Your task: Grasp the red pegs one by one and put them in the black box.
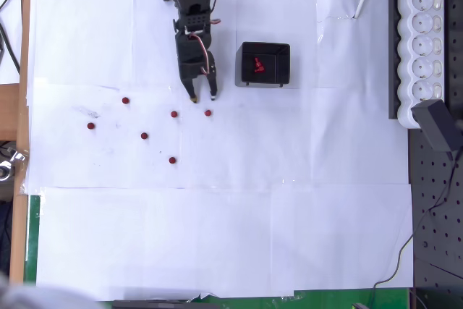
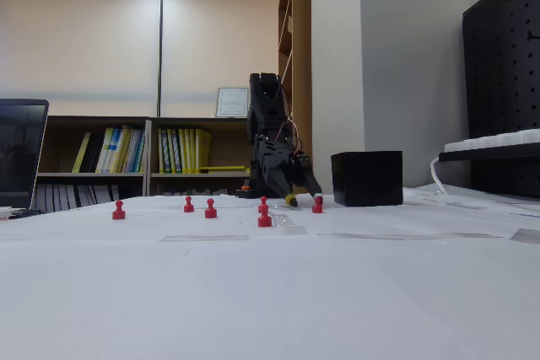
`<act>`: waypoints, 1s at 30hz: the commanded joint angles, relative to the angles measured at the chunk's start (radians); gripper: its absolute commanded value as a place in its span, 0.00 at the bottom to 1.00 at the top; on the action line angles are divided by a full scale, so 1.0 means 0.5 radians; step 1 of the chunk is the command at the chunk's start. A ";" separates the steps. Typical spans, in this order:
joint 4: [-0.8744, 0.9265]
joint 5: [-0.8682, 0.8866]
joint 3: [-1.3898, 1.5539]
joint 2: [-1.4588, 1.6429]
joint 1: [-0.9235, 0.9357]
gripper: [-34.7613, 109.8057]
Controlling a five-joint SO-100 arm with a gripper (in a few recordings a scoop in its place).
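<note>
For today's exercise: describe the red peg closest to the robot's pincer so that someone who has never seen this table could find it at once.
Start in the overhead view at the black box on the white paper, then move left to the black arm's pincer, which points down the picture. The peg is the red dot just below its right-hand fingertip. Among the six loose pegs it lies nearest the box; the others sit further left or lower.

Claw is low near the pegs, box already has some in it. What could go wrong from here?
1. The claw hangs just behind the nearest red peg; closing on it could knock it over, since each stands upright on a narrow base.
2. The black box sits close beside the arm, so the swing across might clip its wall and shift it.
3. The pegs look tiny beside the claw's fingers, so a slightly off-centre pinch may slip.
</note>
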 commanded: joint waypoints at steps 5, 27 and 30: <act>-0.129 -0.009 0.239 0.163 -0.028 0.35; -0.199 0.009 0.411 0.390 -0.067 0.35; -0.202 0.015 0.411 0.405 -0.071 0.34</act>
